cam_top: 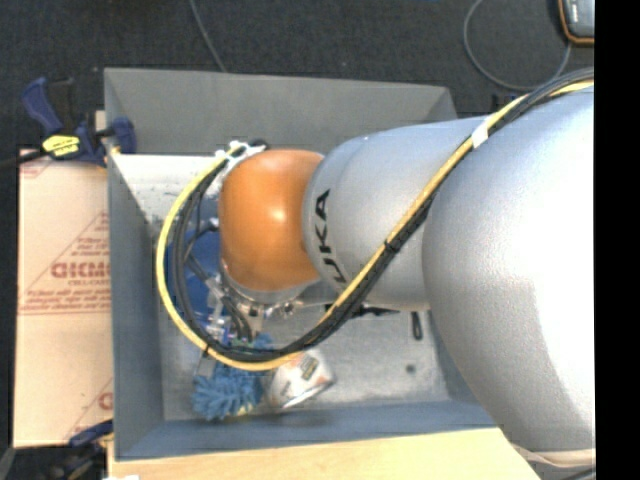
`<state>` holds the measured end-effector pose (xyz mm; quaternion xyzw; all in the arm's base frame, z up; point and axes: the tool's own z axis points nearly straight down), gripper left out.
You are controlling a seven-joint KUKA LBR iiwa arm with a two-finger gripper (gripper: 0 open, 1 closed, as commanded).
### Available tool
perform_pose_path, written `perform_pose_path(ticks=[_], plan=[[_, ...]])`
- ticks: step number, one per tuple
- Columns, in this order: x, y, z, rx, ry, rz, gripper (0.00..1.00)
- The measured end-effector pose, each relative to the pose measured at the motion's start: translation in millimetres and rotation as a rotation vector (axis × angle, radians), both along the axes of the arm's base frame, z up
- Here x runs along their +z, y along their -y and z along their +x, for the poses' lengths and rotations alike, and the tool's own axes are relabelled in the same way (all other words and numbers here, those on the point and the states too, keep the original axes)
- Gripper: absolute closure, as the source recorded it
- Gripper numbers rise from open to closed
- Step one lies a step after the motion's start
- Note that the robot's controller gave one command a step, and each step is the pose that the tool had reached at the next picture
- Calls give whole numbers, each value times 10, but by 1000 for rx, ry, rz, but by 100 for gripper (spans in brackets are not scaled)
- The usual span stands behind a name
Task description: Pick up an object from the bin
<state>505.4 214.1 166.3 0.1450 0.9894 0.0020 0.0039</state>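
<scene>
My gripper reaches down into the left half of the bin; its metal body shows just below the orange wrist cover. A blue shaggy, brush-like thing lies directly below it by the bin's near wall. Beside that on the right rests a white and silver rounded object. Another blue thing sits to the left of the gripper, partly hidden behind the cables. What lies under the gripper is hidden.
The thick grey arm and its orange cover hang over the middle and right of the bin, hiding most of the floor. A small dark piece lies on the floor at the right. The left wall stands close to the gripper.
</scene>
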Motion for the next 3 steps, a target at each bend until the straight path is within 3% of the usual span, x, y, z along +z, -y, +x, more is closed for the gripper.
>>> perform_pose_path(ticks=[1, 2, 3], plan=[[-4, -116, -56, -248, 1, 4, 0], [-154, -33, -102, -26, 0, -1, 0], [-157, -131, 11, -239, 3, 5, 0]])
